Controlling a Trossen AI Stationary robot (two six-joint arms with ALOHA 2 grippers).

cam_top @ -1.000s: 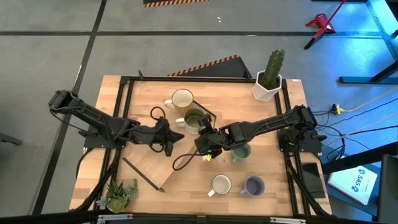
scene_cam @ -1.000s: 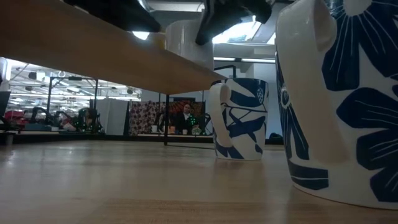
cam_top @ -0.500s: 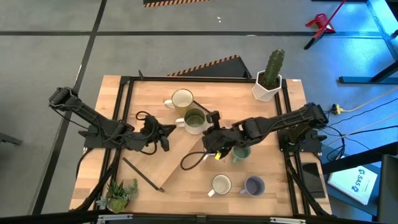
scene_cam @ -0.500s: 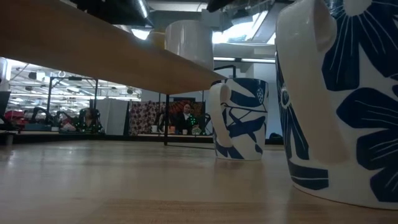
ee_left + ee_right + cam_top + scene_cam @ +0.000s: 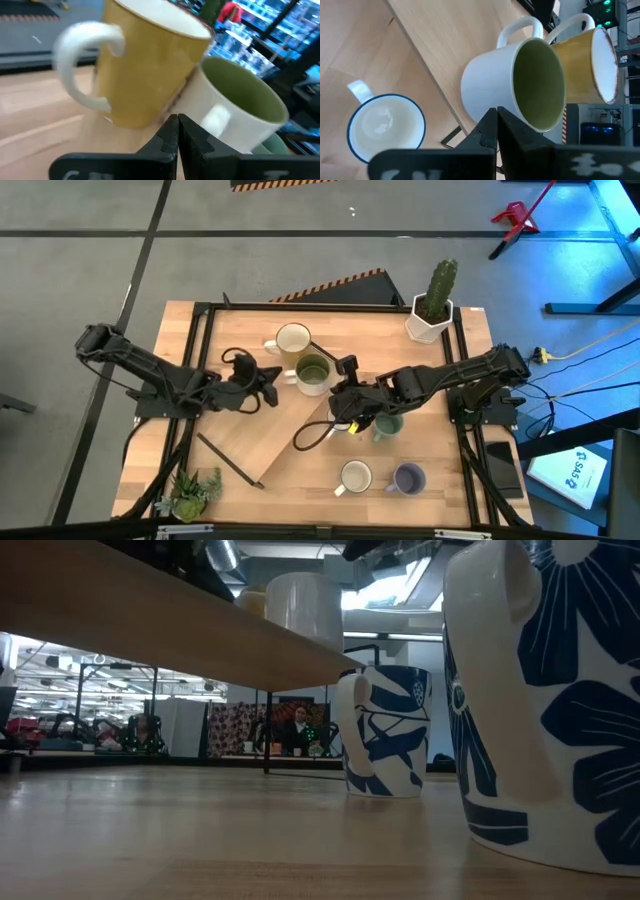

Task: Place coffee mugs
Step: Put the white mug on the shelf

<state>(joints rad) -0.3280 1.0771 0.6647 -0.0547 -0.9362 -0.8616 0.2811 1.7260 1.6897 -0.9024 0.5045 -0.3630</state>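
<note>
Hovering just beside the olive-lined mug [image 5: 313, 373], the left end effector [image 5: 268, 375] is clenched with nothing between its fingers, pointing at that mug from the side away from the cactus pot [image 5: 431, 320]. The right end effector [image 5: 345, 402] is likewise clenched and empty, just on the near side of the olive-lined mug, toward the front edge of the bench [image 5: 250, 442].

Touching the olive-lined mug on its far side stands a yellow mug [image 5: 291, 340] with a white inside and white handle. A teal mug [image 5: 388, 423] sits near the olive-lined mug, only its edge hidden under the right arm. Well apart from the olive-lined mug, toward the front of the bench, a cream mug [image 5: 355, 477] and a lavender mug [image 5: 408, 479] stand side by side. In the low view the cream mug and a blue-rimmed white mug under the right gripper show blue-and-white patterned walls.
</note>
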